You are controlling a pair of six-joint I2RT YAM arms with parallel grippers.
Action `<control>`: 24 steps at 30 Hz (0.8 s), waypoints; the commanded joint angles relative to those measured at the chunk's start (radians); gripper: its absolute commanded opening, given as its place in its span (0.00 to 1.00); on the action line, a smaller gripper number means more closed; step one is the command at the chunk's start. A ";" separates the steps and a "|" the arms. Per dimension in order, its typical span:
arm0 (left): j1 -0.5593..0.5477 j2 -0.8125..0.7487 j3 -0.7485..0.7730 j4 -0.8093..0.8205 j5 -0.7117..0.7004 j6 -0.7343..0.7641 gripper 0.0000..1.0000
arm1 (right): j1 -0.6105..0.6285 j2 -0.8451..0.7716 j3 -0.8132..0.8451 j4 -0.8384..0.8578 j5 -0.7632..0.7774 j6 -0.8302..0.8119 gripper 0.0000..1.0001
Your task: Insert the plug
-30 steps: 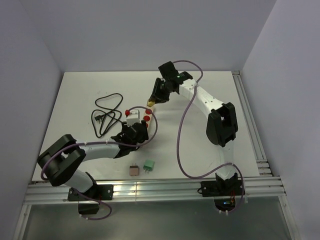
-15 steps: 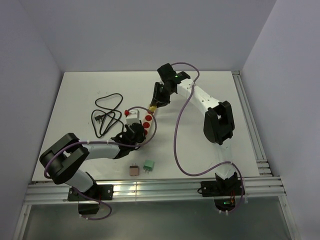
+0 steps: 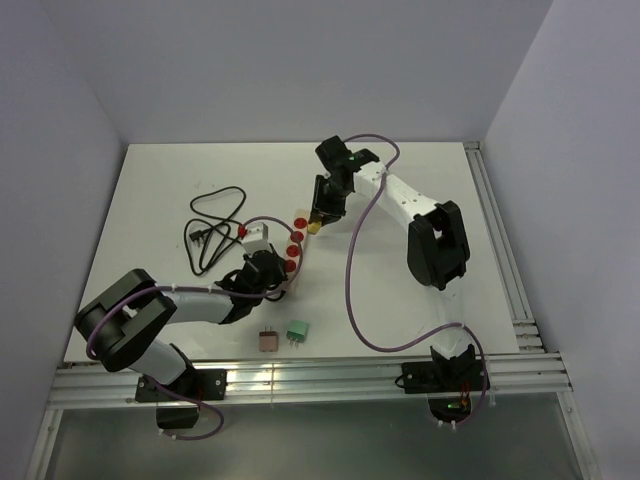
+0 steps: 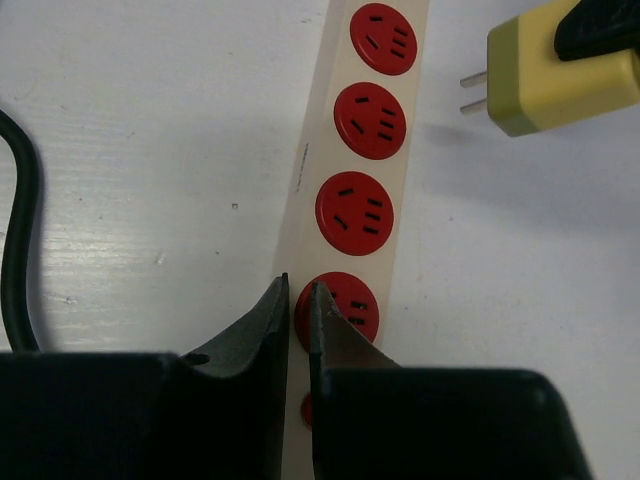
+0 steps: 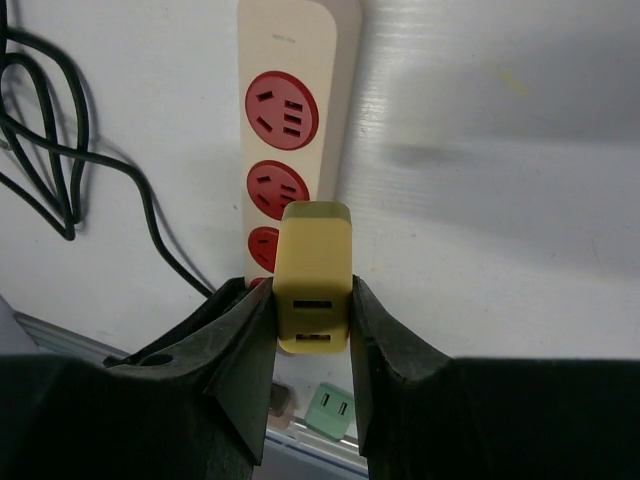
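Overhead rear overview; two close wrist views; common power strip

Left gripper sits low, fingers almost touching — right gripper, arm stretched forward, clamps the yellow plug.

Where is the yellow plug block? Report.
Mid-table in the top view, the yellow plastic plug block is clamped in the jaws of the right gripper, beside the far end of the cream power strip, uninserted.
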State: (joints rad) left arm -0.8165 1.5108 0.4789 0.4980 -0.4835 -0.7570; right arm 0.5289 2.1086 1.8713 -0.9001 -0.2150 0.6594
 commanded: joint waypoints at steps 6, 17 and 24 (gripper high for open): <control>-0.039 0.009 -0.086 0.000 0.312 -0.100 0.00 | 0.023 -0.022 0.037 0.006 0.110 0.016 0.00; -0.062 0.008 -0.117 0.053 0.359 -0.131 0.00 | 0.080 0.118 0.282 -0.100 0.155 -0.035 0.00; -0.062 0.025 -0.138 0.083 0.378 -0.143 0.00 | 0.086 0.248 0.431 -0.181 0.181 -0.086 0.00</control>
State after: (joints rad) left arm -0.8219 1.4971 0.3763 0.6662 -0.3229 -0.8639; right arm 0.6113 2.3264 2.2562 -1.0061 -0.0853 0.6083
